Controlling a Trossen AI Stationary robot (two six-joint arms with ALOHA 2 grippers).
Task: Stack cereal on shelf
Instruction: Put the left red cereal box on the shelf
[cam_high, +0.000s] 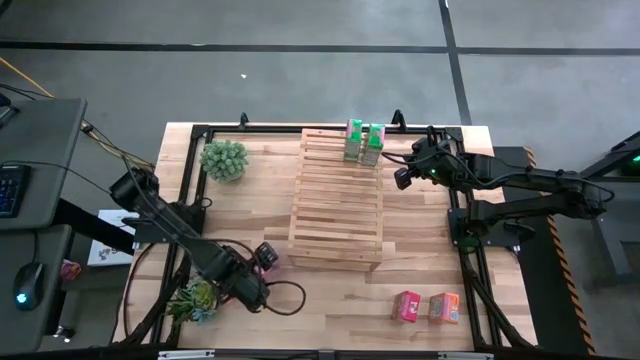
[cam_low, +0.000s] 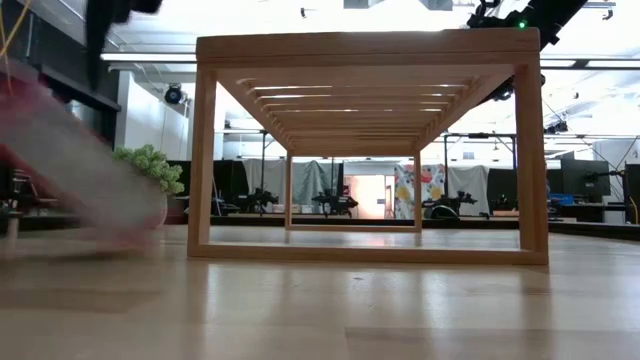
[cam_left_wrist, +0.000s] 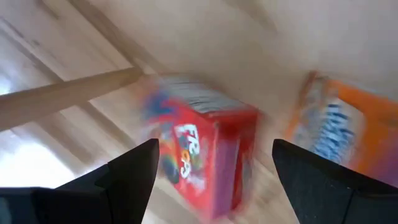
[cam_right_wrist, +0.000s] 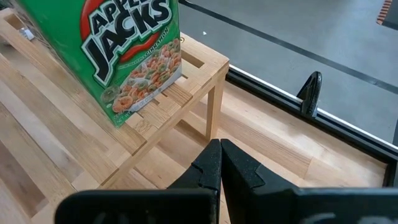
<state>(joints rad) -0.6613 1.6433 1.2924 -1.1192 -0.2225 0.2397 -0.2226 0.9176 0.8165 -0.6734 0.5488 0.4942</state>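
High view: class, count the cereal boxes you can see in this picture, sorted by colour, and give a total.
Green cereal boxes: 2
Red-pink cereal boxes: 2, the second one by the shelf
Orange cereal box: 1
Total: 5

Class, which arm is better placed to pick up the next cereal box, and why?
Left. The left pincer, open, straddles a red box; the right pincer, shut, sits beside a green box already on the shelf.
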